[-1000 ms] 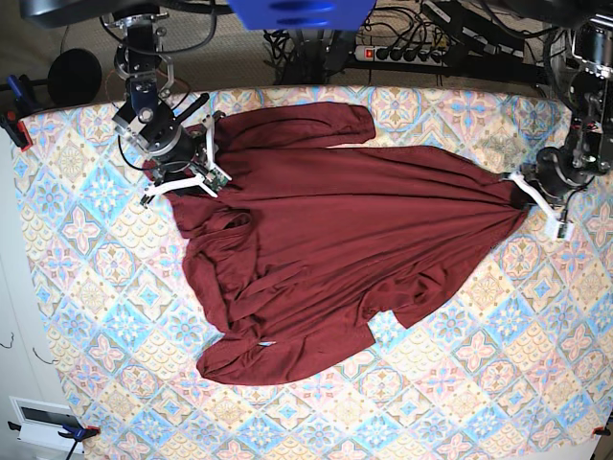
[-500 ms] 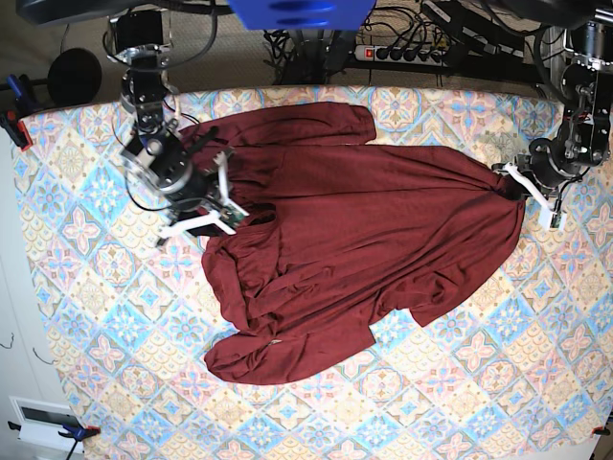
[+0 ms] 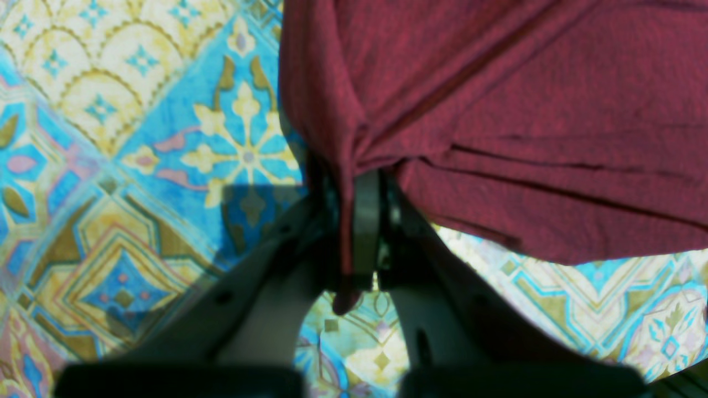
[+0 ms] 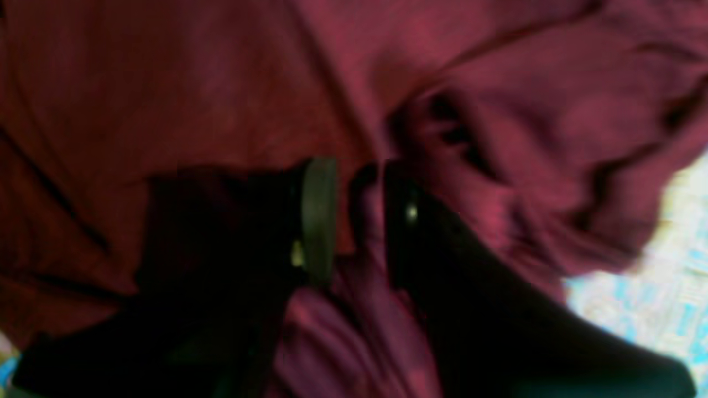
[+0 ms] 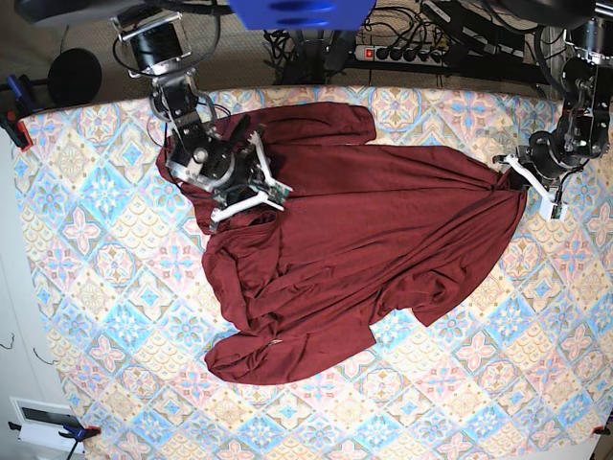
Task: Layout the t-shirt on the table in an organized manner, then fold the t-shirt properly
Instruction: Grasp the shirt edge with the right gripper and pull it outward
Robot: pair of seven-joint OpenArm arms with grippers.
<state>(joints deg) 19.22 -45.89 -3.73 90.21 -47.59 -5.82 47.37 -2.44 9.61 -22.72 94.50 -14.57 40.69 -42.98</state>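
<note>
Two end effectors have hold of the shirt (image 5: 354, 240), and the step in hand looks like spreading it flat before any fold. The left end effector (image 3: 359, 232) is clamped tight on a bunched corner of cloth at the shirt's far edge, a tail of fabric poking out below its fingers. The right end effector (image 5: 251, 187) sits on the opposite side of the shirt, its jaws part closed around a thick ridge of fabric that shows between them in the wrist view. From these two holds the shirt fans out across the middle of the table (image 5: 77, 287), taut along the line between them but rumpled and doubled over on the side nearest the camera's lower edge, with a sleeve (image 5: 306, 123) lying along the upper edge. To do this well, I judge the arms should draw apart evenly and low, keeping tension gentle so neither pinch slips, then lay the cloth down without dragging fresh creases into it.
</note>
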